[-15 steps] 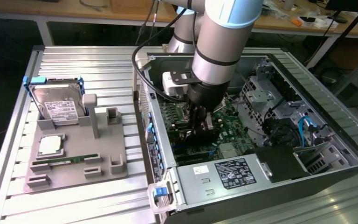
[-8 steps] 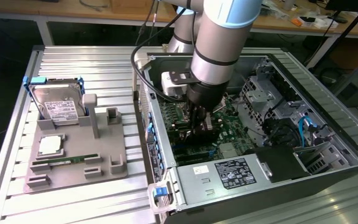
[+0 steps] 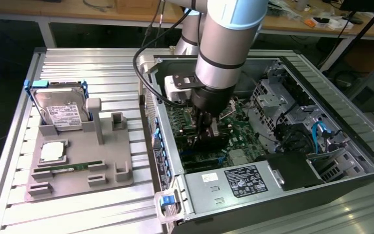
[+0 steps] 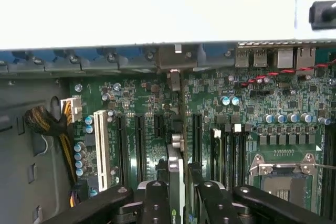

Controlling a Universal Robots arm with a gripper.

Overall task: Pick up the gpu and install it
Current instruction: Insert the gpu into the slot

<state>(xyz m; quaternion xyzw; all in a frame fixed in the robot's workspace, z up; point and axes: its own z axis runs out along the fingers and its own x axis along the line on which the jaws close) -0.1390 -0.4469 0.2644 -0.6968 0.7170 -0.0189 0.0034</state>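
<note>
Open case (image 3: 343, 122) on slatted table — wrist view: jaws clamp gpu (image 4: 176, 169) edge-on above motherboard (image 4: 136, 103).

Room light even and bright. Exterior view: case interior (image 3: 239, 131) shadowed under the arm. Wrist view: case wall (image 4: 168, 9) blown out white by glare; motherboard (image 4: 220, 124) evenly lit, slightly soft; near fingers (image 4: 157, 198) blurred.

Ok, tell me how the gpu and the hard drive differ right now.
The gpu stands on edge inside the computer case, over the motherboard; the hard drive leans in a grey holder outside the case. The gpu is clamped between the claw fingers; the hard drive is untouched. The gpu looks thin and dark; the hard drive is silver with a white label.
</note>
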